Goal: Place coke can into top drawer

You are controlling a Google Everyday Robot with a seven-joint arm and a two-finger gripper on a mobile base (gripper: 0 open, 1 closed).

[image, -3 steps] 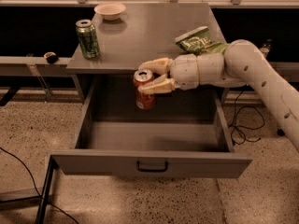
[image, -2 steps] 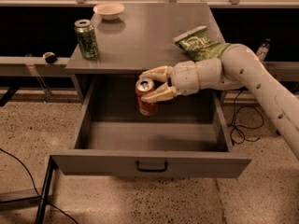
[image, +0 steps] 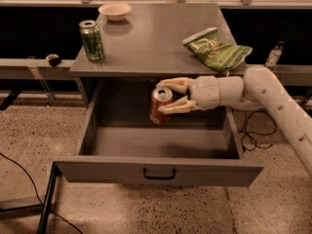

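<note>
The coke can [image: 159,106], red with a silver top, hangs upright inside the open top drawer [image: 161,170], near the back, slightly above the drawer floor. My gripper [image: 171,96] reaches in from the right and is shut on the can, one finger behind its top and one finger in front of its body. The drawer is pulled fully out, with its flat grey front panel and dark handle [image: 159,174] toward the camera.
On the cabinet top [image: 156,38] stand a green soda can [image: 91,40] at the left, a small white bowl [image: 114,10] at the back and a green chip bag [image: 216,48] at the right. Cables lie on the speckled floor. A small bottle [image: 274,55] stands at far right.
My gripper has carried the coke can a little lower and to the right inside the drawer opening. The drawer and the objects on top have not moved.
</note>
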